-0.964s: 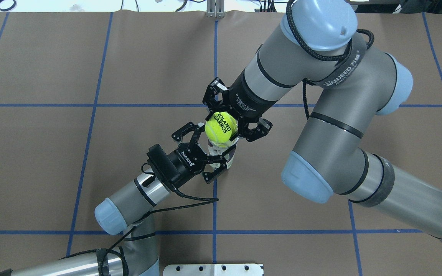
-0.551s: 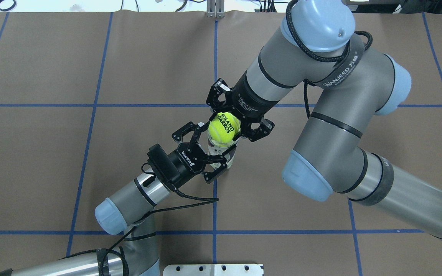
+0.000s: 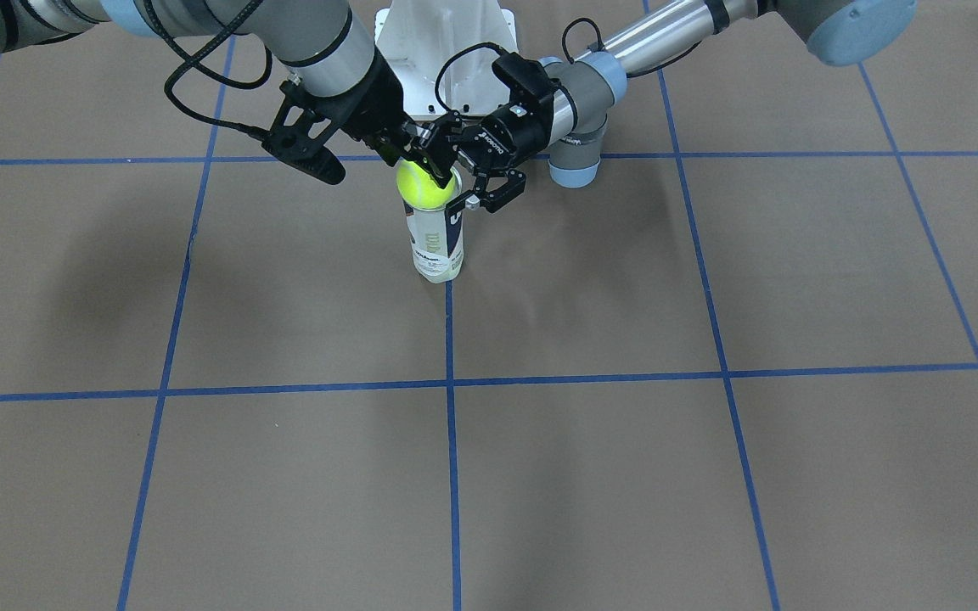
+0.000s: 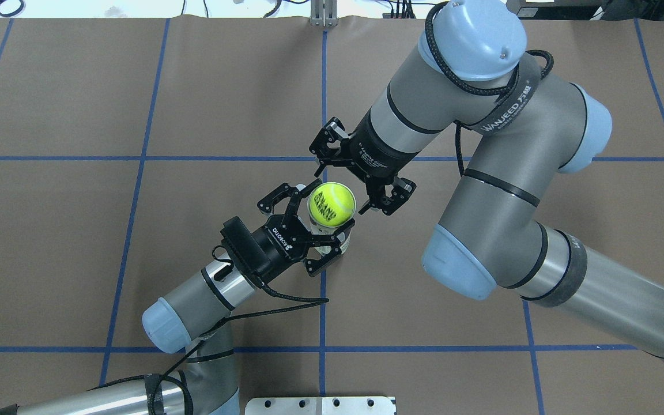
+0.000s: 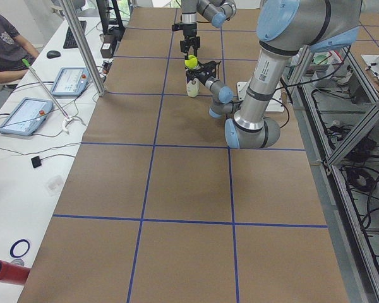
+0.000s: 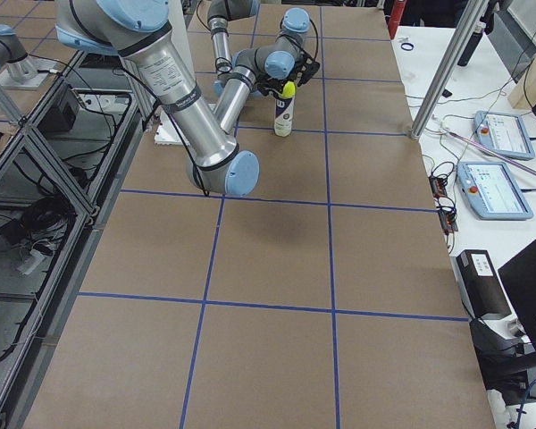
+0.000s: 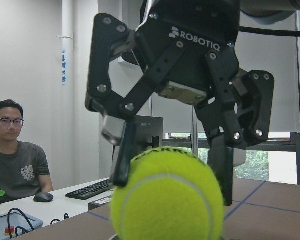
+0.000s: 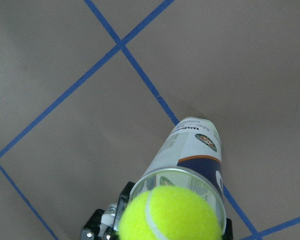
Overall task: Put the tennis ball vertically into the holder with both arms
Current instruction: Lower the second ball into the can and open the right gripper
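The yellow tennis ball (image 4: 332, 203) sits in the mouth of the upright clear holder (image 3: 438, 242), which has a white and navy label. My left gripper (image 4: 323, 222) is around the holder's upper part from the side. My right gripper (image 4: 340, 190) is open, its fingers spread on either side of the ball just above it; I cannot tell if they touch it. In the right wrist view the ball (image 8: 172, 215) fills the holder's silver rim (image 8: 155, 180). In the left wrist view the ball (image 7: 167, 200) stands between the right gripper's fingers (image 7: 122, 160).
The brown table (image 4: 78, 230) has blue grid tape. The white base pedestal (image 3: 442, 34) stands behind the arms. A metal plate (image 4: 320, 405) lies at the near edge. An operator (image 5: 3, 50) sits at a side table with tablets (image 5: 25, 117).
My right gripper has opened slightly and moved a little lower. The ball has settled onto the holder's mouth and turned a little. My left gripper has not moved.
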`<action>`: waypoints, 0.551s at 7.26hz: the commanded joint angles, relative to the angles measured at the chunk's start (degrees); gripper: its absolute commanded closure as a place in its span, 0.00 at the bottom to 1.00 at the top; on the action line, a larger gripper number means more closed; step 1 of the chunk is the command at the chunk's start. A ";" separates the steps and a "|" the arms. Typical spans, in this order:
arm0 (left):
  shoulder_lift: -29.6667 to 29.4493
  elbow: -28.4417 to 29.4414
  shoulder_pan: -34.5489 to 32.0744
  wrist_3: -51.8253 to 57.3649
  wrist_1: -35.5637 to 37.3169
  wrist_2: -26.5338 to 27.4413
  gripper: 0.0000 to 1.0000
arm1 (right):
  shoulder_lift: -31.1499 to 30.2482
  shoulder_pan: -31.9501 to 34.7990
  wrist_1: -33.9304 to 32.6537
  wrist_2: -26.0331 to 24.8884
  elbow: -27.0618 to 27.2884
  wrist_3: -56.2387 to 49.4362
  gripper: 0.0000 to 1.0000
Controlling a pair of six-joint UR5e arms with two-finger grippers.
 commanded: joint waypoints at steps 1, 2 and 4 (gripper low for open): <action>-0.07 0.00 0.00 0.00 0.00 0.05 0.11 | 0.19 -0.01 0.00 -0.16 -0.11 0.05 0.01; -0.07 0.00 0.00 0.00 0.00 0.05 0.12 | 0.19 0.07 0.00 -0.16 -0.11 0.05 0.01; -0.07 -0.09 0.00 0.00 0.00 0.05 0.09 | 0.10 0.86 0.00 -0.25 -0.02 -0.21 0.01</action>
